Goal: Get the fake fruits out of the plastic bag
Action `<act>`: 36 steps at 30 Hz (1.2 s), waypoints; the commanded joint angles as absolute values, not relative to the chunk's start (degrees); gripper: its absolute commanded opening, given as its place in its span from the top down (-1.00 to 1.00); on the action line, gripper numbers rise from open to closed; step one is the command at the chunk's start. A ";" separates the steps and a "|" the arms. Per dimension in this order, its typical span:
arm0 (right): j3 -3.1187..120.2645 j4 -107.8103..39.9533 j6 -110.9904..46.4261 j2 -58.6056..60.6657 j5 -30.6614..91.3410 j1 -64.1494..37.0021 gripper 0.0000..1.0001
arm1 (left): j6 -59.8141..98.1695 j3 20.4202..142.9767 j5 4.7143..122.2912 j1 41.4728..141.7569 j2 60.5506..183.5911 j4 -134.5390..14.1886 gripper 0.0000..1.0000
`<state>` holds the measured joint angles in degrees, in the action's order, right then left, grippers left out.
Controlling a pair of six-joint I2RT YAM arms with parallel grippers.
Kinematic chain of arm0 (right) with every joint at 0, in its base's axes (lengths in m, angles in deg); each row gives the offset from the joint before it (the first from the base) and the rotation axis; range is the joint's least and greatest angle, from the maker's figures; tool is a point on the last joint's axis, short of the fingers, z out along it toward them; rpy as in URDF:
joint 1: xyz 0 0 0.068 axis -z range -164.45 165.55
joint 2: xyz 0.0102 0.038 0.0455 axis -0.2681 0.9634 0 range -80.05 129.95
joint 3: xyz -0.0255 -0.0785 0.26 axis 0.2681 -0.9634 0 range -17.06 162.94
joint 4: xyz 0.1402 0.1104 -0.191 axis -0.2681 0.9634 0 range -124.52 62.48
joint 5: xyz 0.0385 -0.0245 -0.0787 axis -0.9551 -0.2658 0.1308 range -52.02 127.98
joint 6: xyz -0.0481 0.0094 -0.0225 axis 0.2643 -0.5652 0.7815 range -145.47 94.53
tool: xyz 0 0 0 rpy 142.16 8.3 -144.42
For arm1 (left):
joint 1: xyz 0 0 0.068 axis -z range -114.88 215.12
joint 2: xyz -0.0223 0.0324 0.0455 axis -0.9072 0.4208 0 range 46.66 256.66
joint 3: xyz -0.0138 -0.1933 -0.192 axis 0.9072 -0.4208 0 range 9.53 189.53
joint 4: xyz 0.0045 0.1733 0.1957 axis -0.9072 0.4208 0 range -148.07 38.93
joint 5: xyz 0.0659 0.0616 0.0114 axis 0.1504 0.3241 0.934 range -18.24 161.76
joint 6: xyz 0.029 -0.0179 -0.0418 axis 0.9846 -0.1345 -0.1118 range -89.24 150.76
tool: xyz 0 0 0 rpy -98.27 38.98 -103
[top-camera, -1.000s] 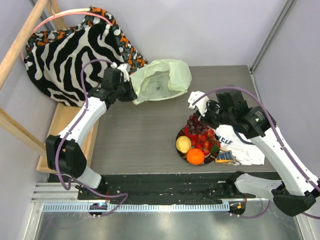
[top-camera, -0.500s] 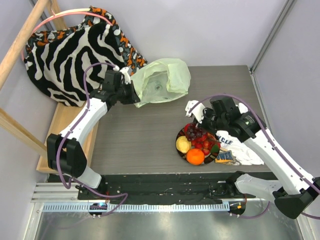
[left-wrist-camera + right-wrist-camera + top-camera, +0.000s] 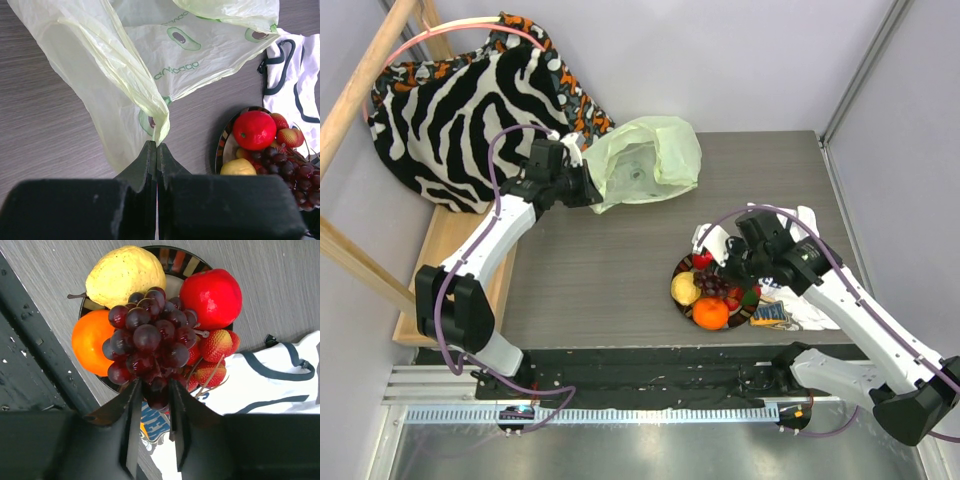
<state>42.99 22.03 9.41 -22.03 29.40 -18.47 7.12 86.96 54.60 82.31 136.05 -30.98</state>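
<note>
Green lettering on the plastic bag (image 3: 200,45) shows reversed through the film and looks like "avocado". The blue-yellow print on the white T-shirt (image 3: 260,390) is partly covered, with "OWER" legible.

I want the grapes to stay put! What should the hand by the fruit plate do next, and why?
Probably open the right hand wider: the grape bunch lies on the plate atop the other fruits, its end between the fingers.

The middle of the table (image 3: 610,270) lies bare from its near edge up to the plastic bag (image 3: 645,165), pinched by the left gripper (image 3: 156,146) toward the far left corner; the far right corner is bare too. Toward the near right corner the heaped plate (image 3: 221,145), the right gripper (image 3: 153,385) low over it and the T-shirt (image 3: 270,390) block the way.
</note>
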 commanded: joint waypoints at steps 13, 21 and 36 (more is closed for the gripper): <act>54.83 20.88 2.93 -22.39 35.86 -18.72 -0.16 | 6.59 87.23 51.38 82.34 136.23 -33.99 1.00; 51.32 3.02 -6.92 -20.38 58.95 -18.29 -0.75 | 8.69 87.66 50.67 82.34 135.35 -32.77 -0.21; 58.88 -0.40 -22.47 -2.44 56.95 5.62 -0.99 | 29.53 89.52 68.74 81.29 119.10 -20.55 -1.00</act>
